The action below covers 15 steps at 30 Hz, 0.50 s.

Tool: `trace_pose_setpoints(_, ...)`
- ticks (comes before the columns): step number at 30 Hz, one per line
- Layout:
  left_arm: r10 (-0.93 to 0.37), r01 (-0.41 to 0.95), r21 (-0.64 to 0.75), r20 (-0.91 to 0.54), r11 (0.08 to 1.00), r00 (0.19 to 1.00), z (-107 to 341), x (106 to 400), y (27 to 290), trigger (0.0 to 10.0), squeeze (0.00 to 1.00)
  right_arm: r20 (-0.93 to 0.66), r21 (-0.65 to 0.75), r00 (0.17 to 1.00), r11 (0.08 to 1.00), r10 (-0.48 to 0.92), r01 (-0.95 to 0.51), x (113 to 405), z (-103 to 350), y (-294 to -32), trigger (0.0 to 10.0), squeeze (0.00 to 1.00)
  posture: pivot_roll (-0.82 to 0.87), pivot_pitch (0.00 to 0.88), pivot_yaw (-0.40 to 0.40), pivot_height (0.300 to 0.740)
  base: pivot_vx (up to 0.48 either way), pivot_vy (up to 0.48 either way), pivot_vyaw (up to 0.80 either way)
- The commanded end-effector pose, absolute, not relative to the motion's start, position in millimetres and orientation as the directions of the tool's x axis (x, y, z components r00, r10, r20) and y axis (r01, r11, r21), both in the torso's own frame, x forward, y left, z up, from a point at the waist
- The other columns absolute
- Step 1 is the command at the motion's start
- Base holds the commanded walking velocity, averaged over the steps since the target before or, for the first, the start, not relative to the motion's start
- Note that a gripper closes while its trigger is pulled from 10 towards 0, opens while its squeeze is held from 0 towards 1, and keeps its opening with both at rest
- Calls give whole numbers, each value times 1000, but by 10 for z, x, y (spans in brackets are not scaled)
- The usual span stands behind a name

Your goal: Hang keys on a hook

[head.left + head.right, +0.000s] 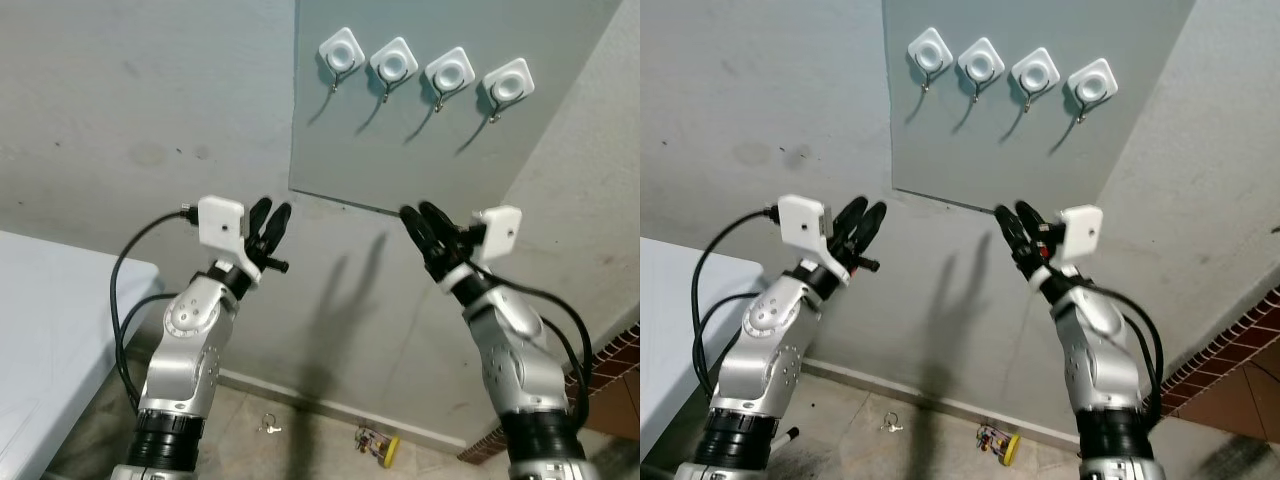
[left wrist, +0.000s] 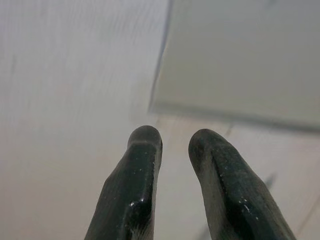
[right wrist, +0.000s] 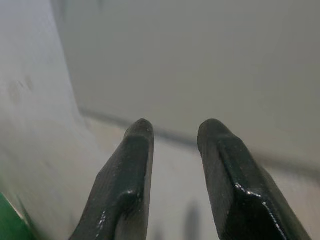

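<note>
The jaws of both the left gripper (image 1: 270,222) and the right gripper (image 1: 422,224) stand slightly parted and empty, raised toward the row of white square wall hooks (image 1: 425,72), while the small silver keys (image 1: 267,426) lie far below on the floor, nearer the left arm.

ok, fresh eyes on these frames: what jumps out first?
The row of four white hooks high on the grey wall panel, all bare. Below them both arms are raised, left gripper and right gripper open and holding nothing, near the panel's lower edge. On the floor by the wall lie a small silvery key bunch and another with a yellow tag.
</note>
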State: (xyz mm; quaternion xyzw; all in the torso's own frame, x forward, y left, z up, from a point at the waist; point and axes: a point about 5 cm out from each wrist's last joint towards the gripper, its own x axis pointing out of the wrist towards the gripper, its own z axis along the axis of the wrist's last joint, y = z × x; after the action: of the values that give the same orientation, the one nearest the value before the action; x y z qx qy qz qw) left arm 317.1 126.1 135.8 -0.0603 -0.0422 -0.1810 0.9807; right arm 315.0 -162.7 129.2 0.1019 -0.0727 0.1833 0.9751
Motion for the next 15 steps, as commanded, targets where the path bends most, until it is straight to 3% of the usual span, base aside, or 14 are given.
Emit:
trace_pose_setpoints(1,-318,324,-119,64,939,946,1224,3157,1315,10000,0,128,175,949,935,288,-308,3113,1142,-1672,10000,0,-66,0,-47,740,0,0,0)
trace_pose_setpoints(8,-279,282,-171,43,944,959,1107,3128,1352,10000,0,45,197,984,964,174,-180,2956,874,-1685,10000,0,-78,0,-37,740,0,0,0)
trace_pose_setpoints(11,-262,269,-161,67,950,963,1095,3129,1374,10000,0,47,165,995,981,92,-99,2911,844,-1739,10000,0,-83,0,-31,740,0,0,0)
trace_pose_setpoints(15,-237,243,-166,57,956,970,1062,3149,1409,10000,0,30,68,995,993,93,-95,2912,842,-1754,10000,0,-84,0,-27,740,0,0,0)
